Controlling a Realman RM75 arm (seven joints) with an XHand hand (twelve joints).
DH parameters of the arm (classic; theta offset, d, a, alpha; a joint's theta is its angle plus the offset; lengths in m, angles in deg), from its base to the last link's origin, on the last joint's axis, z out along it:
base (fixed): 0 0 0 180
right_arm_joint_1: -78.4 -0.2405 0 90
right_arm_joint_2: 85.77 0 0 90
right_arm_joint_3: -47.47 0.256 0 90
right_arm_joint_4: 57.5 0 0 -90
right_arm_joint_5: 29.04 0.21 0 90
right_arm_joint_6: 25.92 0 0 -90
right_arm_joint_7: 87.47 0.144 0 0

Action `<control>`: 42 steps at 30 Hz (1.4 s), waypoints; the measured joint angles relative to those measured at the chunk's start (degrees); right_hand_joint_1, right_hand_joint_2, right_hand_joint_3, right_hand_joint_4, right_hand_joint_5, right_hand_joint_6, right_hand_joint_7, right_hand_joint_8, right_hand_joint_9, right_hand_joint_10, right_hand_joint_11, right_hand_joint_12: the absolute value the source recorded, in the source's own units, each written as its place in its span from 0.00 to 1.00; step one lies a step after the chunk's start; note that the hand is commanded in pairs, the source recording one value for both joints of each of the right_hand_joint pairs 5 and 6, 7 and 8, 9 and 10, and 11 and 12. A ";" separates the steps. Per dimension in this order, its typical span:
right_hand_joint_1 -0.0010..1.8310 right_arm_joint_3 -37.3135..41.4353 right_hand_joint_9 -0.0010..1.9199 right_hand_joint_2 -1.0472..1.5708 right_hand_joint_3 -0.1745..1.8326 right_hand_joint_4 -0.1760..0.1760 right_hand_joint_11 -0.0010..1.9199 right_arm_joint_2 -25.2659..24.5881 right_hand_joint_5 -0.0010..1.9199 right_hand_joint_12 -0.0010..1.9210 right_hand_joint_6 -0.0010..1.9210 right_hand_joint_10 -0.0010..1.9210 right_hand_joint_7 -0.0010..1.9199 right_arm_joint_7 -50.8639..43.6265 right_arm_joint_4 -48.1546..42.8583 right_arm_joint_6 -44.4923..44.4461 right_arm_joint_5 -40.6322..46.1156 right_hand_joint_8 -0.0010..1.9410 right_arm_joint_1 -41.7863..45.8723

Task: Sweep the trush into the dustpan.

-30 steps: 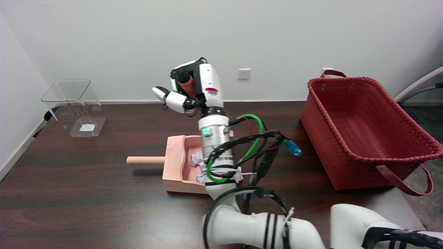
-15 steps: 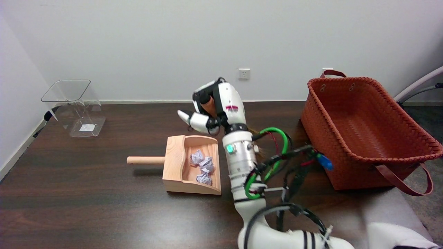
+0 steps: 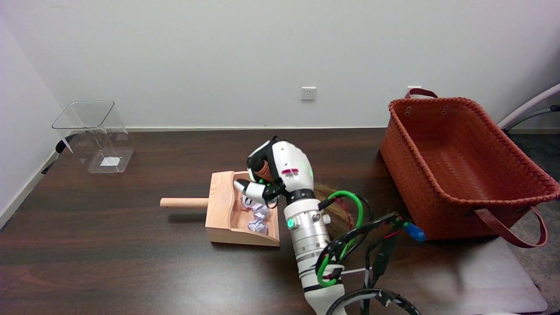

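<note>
Change: since a second ago the right hand (image 3: pixel 275 173) has come down from high over the table and a little to the right; it now sits low, just beside the dustpan's open side, and the forearm is clear of the dustpan, but the hand partly hides its contents.
Fingers: clenched around the brush handle (image 3: pixel 261 168), whose brownish end shows inside the fist; one white finger (image 3: pixel 247 189) points out over the dustpan's far right corner.
Brush: the handle is gripped in the hand; straw-coloured bristles (image 3: pixel 334 205) fan out to the right of the dustpan, behind the wrist, low against the table. Whether they touch the table I cannot tell.
Trash: crumpled paper balls (image 3: pixel 258 215) lie inside the dustpan, gathered near its open right edge; the extended finger partly covers the farthest one.
Dustpan: the wooden dustpan (image 3: pixel 223 210) rests flat on the table, its round handle (image 3: pixel 183 202) pointing left, open side to the right.
Arm: the right forearm (image 3: pixel 308 236), wrapped with green and black cables, rises from the lower edge of the view just right of the dustpan.
Table: dark wood table (image 3: pixel 109 245).
Basket: a red woven basket (image 3: pixel 459 166) stands well apart to the right of the dustpan.
Clear bin: a transparent container (image 3: pixel 94 135) sits far to the left of the dustpan, near the wall.
</note>
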 measured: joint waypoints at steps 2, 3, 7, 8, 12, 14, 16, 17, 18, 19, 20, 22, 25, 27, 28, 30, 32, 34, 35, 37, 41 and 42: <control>0.74 -0.11 1.00 1.00 0.21 0.50 0.88 -0.54 1.00 0.88 1.00 1.00 1.00 0.37 -1.18 0.09 -0.03 0.99 0.14; 0.74 -0.17 1.00 1.00 0.21 0.50 0.88 -0.89 1.00 0.88 1.00 1.00 1.00 0.73 -1.99 0.15 -0.04 0.99 0.15; 0.74 -0.39 1.00 1.00 0.21 0.50 0.88 -2.32 1.00 0.88 1.00 1.00 1.00 2.89 -5.28 0.28 -0.13 0.99 -0.10; 0.74 -0.42 1.00 1.00 0.21 0.50 0.88 -2.72 1.00 0.88 1.00 1.00 1.00 3.71 -6.24 0.32 -0.20 0.99 -0.28; 0.74 -0.71 1.00 1.00 0.21 0.50 0.88 -4.45 1.00 0.88 1.00 1.00 1.00 7.16 -10.12 0.51 -0.31 0.99 -1.27; 0.74 -0.89 1.00 1.00 0.20 0.50 0.89 -5.33 1.00 0.89 1.00 1.00 1.00 8.78 -11.88 0.60 -0.39 0.99 -1.94; 0.74 -1.13 1.00 1.00 0.20 0.50 0.89 -6.15 1.00 0.89 1.00 1.00 1.00 10.25 -13.37 0.64 -0.44 0.99 -2.51; 0.74 -1.23 1.00 1.00 0.20 0.50 0.89 -6.46 1.00 0.89 1.00 1.00 1.00 10.78 -13.89 0.65 -0.45 0.99 -2.73; 0.74 -1.33 1.00 1.00 0.20 0.50 0.89 -6.85 1.00 0.89 1.00 1.00 1.00 11.38 -14.52 0.66 -0.47 0.99 -3.01; 0.74 -1.41 1.00 1.00 0.20 0.50 0.89 -7.19 1.00 0.89 1.00 1.00 1.00 11.85 -15.02 0.66 -0.50 0.99 -3.25; 0.74 -1.51 1.00 1.00 0.20 0.50 0.89 -7.56 1.00 0.89 1.00 1.00 1.00 12.34 -15.49 0.66 -0.58 0.99 -3.50; 0.74 -1.69 1.00 1.00 0.20 0.50 0.89 -8.11 1.00 0.89 1.00 1.00 1.00 13.10 -16.22 0.66 -0.64 0.99 -3.88; 0.73 -2.04 1.00 1.00 0.19 0.50 0.89 -9.03 1.00 0.89 1.00 1.00 1.00 14.21 -17.38 0.66 -0.61 0.99 -4.45; 0.73 -2.21 1.00 1.00 0.19 0.50 0.89 -9.64 1.00 0.89 1.00 1.00 1.00 14.77 -17.97 0.66 -0.56 0.99 -4.81; 0.73 -2.28 1.00 1.00 0.19 0.50 0.89 -10.02 1.00 0.89 1.00 1.00 1.00 15.03 -18.26 0.66 -0.56 0.99 -5.04; 0.73 -2.42 1.00 1.00 0.18 0.50 0.89 -10.72 1.00 0.89 1.00 1.00 1.00 15.47 -18.82 0.66 -0.56 0.99 -5.44; 0.73 -2.54 1.00 1.00 0.17 0.50 0.89 -11.50 1.00 0.88 1.00 1.00 1.00 15.89 -19.45 0.65 -0.56 0.99 -5.95; 0.72 -2.62 1.00 1.00 0.17 0.50 0.88 -12.25 1.00 0.88 1.00 1.00 1.00 16.34 -20.11 0.64 -0.56 0.99 -6.45; 0.72 -2.65 1.00 1.00 0.17 0.50 0.88 -12.62 1.00 0.88 1.00 1.00 1.00 16.64 -20.41 0.63 -0.55 0.99 -6.74; 0.72 -2.68 1.00 1.00 0.17 0.50 0.88 -13.24 1.00 0.88 1.00 1.00 1.00 17.41 -20.99 0.62 -0.51 0.99 -7.22; 0.72 -2.74 1.00 1.00 0.17 0.50 0.88 -14.27 1.00 0.88 1.00 1.00 1.00 20.25 -22.04 0.63 -0.15 0.99 -8.19; 0.72 -2.75 1.00 1.00 0.17 0.50 0.88 -14.52 1.00 0.88 1.00 1.00 1.00 21.22 -22.30 0.67 0.02 0.99 -8.51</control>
